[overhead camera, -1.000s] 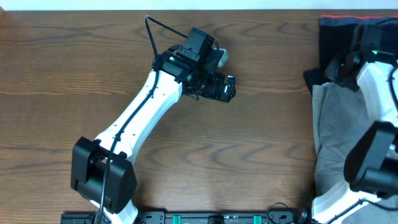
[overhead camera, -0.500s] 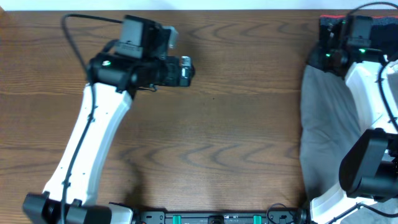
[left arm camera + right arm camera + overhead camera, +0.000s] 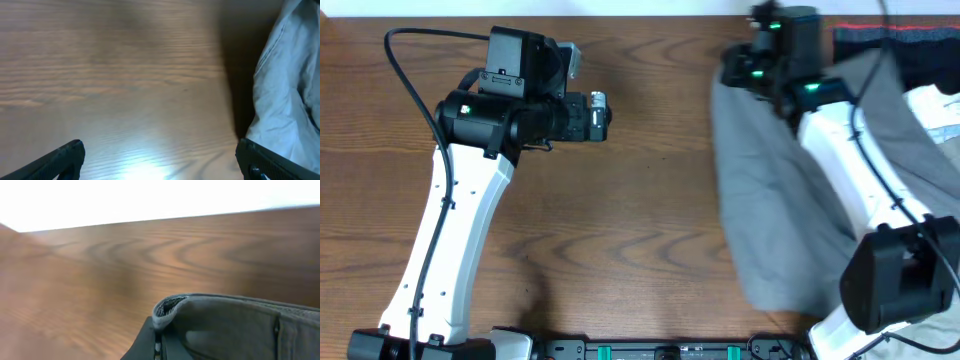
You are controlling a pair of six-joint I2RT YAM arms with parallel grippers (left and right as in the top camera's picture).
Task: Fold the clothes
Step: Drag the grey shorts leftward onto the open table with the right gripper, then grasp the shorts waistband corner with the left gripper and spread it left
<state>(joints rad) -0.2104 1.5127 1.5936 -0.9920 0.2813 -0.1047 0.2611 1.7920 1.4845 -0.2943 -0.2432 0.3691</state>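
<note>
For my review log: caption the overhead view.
Right end effector holds the grey shorts by an edge; left end effector hovers open.

**rigwatcher:** What's your right wrist cam giving you?

**me:** Mostly the grey shorts (image 3: 235, 330) filling the lower right, with a thick rolled edge (image 3: 167, 307) facing me and a stitched seam further right. My right gripper (image 3: 156, 342) is just two dark fingers poking out under that edge, shut on the cloth. Behind it is the brown wood-grain table (image 3: 100, 270), blurry on the left, with a blown-out white strip up top.
</note>
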